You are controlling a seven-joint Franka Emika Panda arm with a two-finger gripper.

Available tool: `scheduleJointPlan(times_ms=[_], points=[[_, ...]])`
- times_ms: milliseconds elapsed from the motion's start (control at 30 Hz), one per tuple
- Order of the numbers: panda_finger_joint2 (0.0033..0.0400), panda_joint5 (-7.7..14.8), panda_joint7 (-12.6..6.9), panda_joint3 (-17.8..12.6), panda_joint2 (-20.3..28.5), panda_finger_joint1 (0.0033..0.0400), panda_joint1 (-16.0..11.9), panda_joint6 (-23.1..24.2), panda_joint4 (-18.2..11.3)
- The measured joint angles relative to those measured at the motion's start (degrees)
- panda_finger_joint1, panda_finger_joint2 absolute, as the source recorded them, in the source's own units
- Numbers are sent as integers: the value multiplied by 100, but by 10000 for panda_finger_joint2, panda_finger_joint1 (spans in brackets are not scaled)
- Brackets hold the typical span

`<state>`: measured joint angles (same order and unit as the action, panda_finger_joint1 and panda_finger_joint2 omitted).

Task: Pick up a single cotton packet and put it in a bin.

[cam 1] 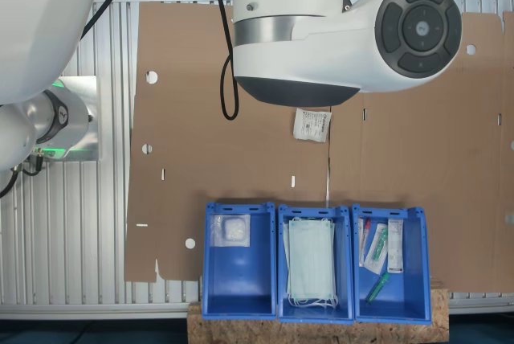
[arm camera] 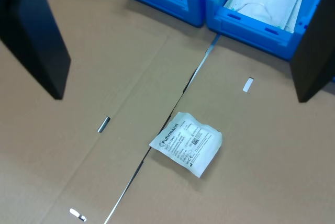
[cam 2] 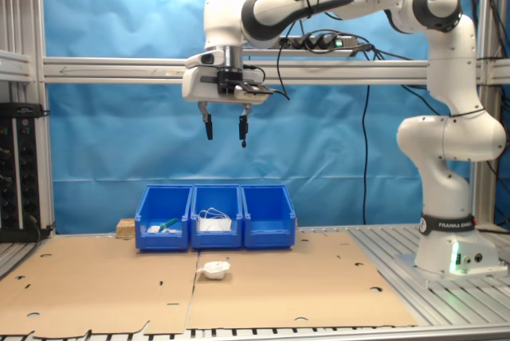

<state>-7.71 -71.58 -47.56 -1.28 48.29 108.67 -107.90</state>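
Brown cardboard (cam 2: 303, 277) covers the table, and the cotton packet (arm camera: 187, 142) lies flat on it, alone, close to the seam between two cardboard sheets. In the second exterior view the packet (cam 2: 214, 268) sits a little in front of the row of three blue bins, nearest to the middle one. In the first exterior view the packet (cam 1: 312, 124) shows just under the big white arm.

The gripper (cam 2: 225, 127) hangs high above the table in the second exterior view, with its two fingers spread apart and nothing between them. It is well apart from the packet and touches nothing.

I judge that the task is at its first step: the approach before the pick. Nothing is lifted yet.

The next move calls for a descent straight down over the packet, with the fingers kept wide until they stand on both sides of it. The packet is thin and crinkly, so the fingers must go almost to the cardboard to catch it.

The bin (cam 1: 239, 268) holding one clear packet with a white pad seems the likely goal; the middle bin (cam 1: 315, 264) has green face masks.
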Motion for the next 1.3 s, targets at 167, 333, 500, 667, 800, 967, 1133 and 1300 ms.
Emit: scheduleJointPlan(times_ms=[167, 333, 500, 667, 800, 967, 1133, 1300], points=[[400, 0, 0, -22, -10, 400, 3, 0, 0], [400, 5, 0, -72, -65, 400, 3, 0, 0], [400, 61, 0, -118, -157, 400, 3, 1, 0], [400, 114, 0, -157, -262, 400, 3, 7, -11], [400, 133, 0, -179, -336, 400, 3, 32, -49], [400, 144, 0, -213, -443, 400, 2, 186, -168], [400, 150, 0, -229, -557, 400, -6, 483, -381], [400, 154, 0, -234, -672, 400, -8, 814, -647]])
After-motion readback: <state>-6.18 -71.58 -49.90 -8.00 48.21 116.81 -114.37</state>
